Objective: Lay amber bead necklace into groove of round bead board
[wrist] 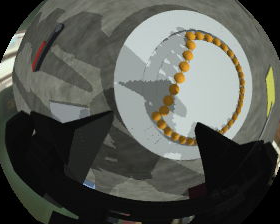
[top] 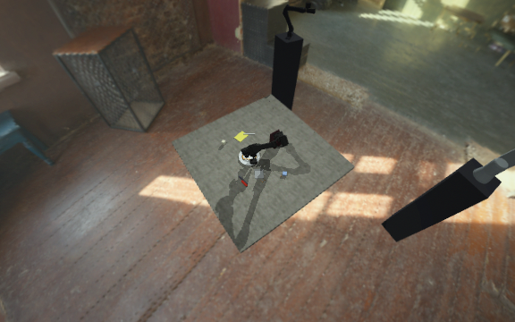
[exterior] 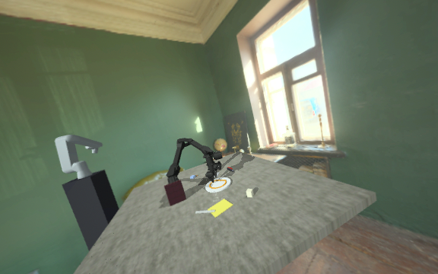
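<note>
The white round bead board (top: 241,160) (exterior: 219,191) (wrist: 133,57) lies flat on the grey table. The amber bead necklace (wrist: 242,90) lies on it in a D shape. In the wrist view, its right side curves along the round groove, while its left side cuts nearly straight across the board's middle. The groove's left arc shows without beads. My gripper (exterior: 213,181) (wrist: 156,121) is open, low over the board's near edge, with no beads held. Its left fingertip is outside the board, and its right fingertip overlaps the lower arc and hides a few beads.
A yellow note (top: 240,137) (exterior: 221,208) (wrist: 270,85) lies near the board with a white stick (exterior: 202,211) touching it. An off-white block (exterior: 249,192), a red-and-black item (top: 244,182) (wrist: 48,47), a pale square (top: 258,174) (wrist: 70,111) and a blue block (top: 284,173) lie around.
</note>
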`<state>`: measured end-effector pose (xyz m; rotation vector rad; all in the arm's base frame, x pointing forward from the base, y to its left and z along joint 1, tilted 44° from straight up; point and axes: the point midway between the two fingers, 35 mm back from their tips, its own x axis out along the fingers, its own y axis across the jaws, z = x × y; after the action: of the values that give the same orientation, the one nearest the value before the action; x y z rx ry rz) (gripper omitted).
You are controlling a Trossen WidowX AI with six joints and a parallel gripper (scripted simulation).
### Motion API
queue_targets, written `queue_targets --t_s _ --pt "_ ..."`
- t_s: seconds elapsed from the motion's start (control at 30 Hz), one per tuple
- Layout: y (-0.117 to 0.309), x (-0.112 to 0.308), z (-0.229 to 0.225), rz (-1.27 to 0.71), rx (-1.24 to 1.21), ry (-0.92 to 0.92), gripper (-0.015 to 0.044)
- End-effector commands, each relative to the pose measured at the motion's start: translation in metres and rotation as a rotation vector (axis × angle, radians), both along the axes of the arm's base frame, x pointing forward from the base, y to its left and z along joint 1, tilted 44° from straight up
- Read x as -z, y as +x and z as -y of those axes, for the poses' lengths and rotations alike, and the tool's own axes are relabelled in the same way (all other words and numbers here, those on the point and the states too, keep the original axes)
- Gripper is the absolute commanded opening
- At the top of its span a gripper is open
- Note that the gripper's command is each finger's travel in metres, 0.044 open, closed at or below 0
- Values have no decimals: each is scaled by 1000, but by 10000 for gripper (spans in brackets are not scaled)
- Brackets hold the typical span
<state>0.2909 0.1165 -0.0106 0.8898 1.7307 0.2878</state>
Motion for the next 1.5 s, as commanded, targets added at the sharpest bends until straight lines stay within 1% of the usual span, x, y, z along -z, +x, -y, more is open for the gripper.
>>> queue_targets --t_s 0.0,0.43,0.53,0.83,1.0,1.2,1.23,1.47 --pt "0 -2 1 5 -2 3 440" --pt "0 -2 1 5 -2 3 440" --pt "9 0 7 3 5 2 361" --pt "59 14 49 -45 61 -9 125" --pt "67 17 58 -64 74 -12 120" --pt "65 28 47 -64 74 -11 120" --pt "67 21 52 -50 74 -10 120" --pt "66 26 47 -53 74 -10 120"
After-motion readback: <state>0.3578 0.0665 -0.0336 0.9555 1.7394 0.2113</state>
